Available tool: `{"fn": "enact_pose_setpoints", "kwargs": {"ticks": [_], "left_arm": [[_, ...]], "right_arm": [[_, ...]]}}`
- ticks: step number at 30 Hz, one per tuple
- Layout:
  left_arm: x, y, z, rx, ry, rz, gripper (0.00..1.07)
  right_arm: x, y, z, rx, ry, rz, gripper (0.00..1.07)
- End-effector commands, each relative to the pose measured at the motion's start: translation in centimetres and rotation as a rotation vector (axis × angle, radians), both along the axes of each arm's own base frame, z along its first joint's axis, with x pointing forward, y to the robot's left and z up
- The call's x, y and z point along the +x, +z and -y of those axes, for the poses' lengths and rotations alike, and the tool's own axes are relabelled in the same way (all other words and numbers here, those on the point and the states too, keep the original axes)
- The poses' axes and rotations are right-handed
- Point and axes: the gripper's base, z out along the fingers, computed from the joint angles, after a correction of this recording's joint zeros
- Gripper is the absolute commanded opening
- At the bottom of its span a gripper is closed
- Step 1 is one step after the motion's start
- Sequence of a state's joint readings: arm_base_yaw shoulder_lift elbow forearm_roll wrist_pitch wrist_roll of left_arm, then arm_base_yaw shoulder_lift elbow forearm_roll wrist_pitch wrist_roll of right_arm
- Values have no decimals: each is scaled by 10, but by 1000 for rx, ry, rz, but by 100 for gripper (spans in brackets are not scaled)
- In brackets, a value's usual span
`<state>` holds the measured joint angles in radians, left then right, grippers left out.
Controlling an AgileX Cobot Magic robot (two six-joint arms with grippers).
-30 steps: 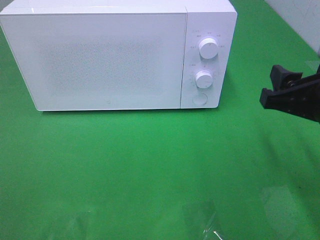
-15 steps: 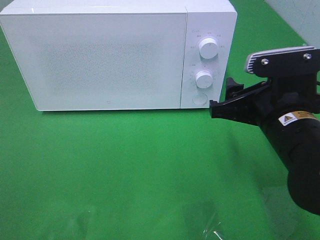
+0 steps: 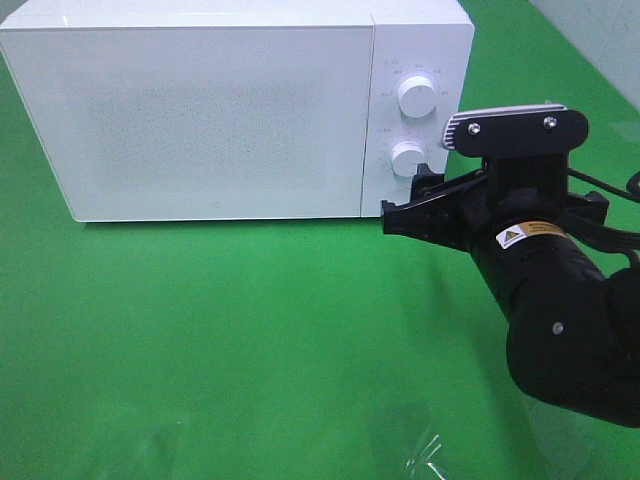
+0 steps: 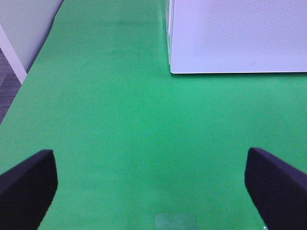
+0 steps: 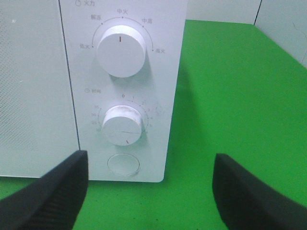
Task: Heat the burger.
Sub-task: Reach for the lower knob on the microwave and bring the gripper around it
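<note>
The burger is out of view in every frame. A white microwave (image 3: 200,110) stands at the back of the green table with its door closed; its lower front corner shows in the left wrist view (image 4: 240,33). My right gripper (image 3: 403,203) is open, its fingers just in front of the control panel's lower part. Between them in the right wrist view (image 5: 151,191) I see the round button (image 5: 123,164), the lower knob (image 5: 123,125) and the upper knob (image 5: 121,51). My left gripper (image 4: 153,191) is open over bare green mat, holding nothing.
Both knobs (image 3: 417,96) (image 3: 407,158) face the front on the microwave's right side. A green mat (image 3: 220,330) covers the table. A grey floor and a white wall edge (image 4: 14,62) lie beyond the table's left side.
My right arm has swung in from the right edge toward the microwave's control panel, ending with its open fingers in front of the round button. The microwave stays shut.
</note>
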<state>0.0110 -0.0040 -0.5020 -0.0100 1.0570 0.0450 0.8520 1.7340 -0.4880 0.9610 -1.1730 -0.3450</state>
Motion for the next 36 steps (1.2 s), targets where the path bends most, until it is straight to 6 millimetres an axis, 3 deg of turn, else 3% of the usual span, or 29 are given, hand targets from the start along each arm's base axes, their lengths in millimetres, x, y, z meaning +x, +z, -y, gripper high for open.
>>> {"fn": "enact_pose_setpoints", "kwargs": {"ticks": [1,10,20,24,26,36], "left_arm": [[-4,1,1,-9,3,42,99],[-4,1,1,-9,3,42,99],[-4,1,1,-9,3,42,99],[-4,1,1,-9,3,42,99],[-3,1,1,-9,3,37,99],[-3,1,1,-9,3,36,99]], "right_arm": [[1,-2,-3,46,-5,4,70],[4,-15,-5,38,12,13,70],[7,-15,-8,31,20,22,70],[16,-18,-12,19,51,18,70],[31,-20,-15,11,75,34,70],[55,-24,-17,13,55,58,70]]}}
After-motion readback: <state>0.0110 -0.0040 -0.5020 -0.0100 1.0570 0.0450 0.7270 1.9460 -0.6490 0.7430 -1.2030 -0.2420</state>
